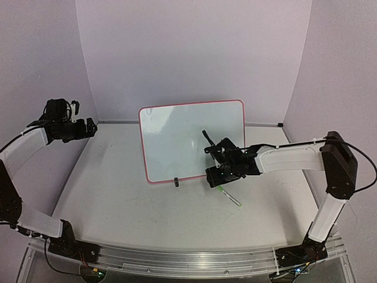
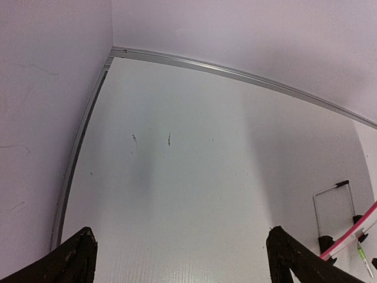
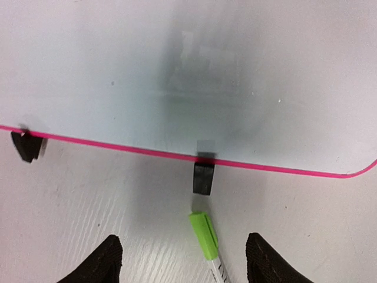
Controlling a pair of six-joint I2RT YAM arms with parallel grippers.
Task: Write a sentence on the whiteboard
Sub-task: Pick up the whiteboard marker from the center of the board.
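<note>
The whiteboard [image 1: 177,141], glossy white with a thin pink frame, stands propped upright at mid-table on black clip feet [image 3: 203,177]. Its surface is blank in the right wrist view [image 3: 177,71]. A white marker with a green cap [image 1: 230,196] lies on the table just in front of the board's right foot. My right gripper [image 1: 219,174] hovers low over it, open and empty, and the capped end [image 3: 203,234] lies between the fingers [image 3: 262,262]. My left gripper [image 1: 91,127] is open and empty, raised at the far left, away from the board.
The white tabletop meets purple walls at the back and sides along a metal strip [image 2: 235,73]. The left wrist view catches the board's pink edge [image 2: 353,233] and its wire back stand [image 2: 333,203] at lower right.
</note>
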